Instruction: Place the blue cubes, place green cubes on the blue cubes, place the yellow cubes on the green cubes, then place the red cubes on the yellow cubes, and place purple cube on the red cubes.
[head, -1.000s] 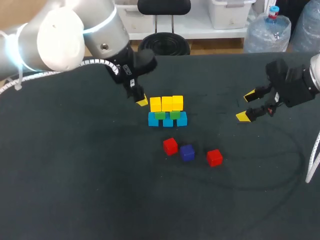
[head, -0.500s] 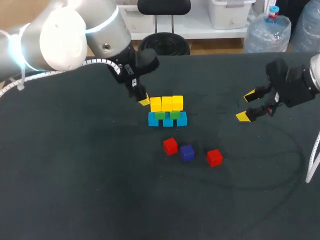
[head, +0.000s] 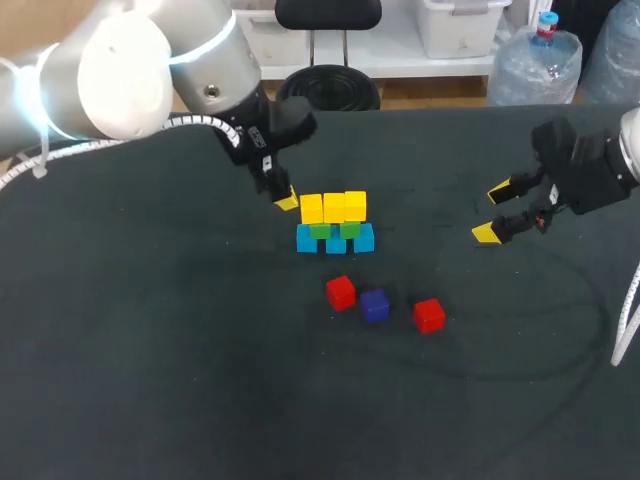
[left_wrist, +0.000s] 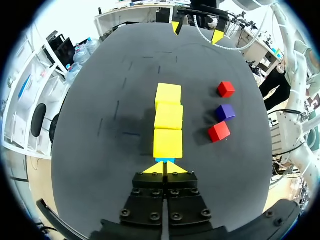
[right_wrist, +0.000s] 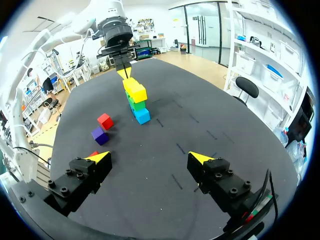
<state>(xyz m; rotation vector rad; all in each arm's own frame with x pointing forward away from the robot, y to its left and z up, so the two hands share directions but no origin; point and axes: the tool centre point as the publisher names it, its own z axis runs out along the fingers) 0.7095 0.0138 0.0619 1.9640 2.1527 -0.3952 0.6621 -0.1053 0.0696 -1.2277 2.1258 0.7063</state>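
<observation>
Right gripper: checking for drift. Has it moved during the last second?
No. The right gripper holds the same offset from the nearer red cube in the head view.

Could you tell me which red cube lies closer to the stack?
The red cube left of the purple cube in the head view; the other red cube lies to the right of it, farther from the stack.

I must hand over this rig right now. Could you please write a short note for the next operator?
Left gripper: shut, empty, beside the end of the yellow cubes.
Right gripper: open, empty, well apart from them.
Done: blue cubes placed, green cubes on them, yellow on top.
Left: two red cubes and the purple cube lie loose in front; reds go onto yellow, purple last.
</observation>
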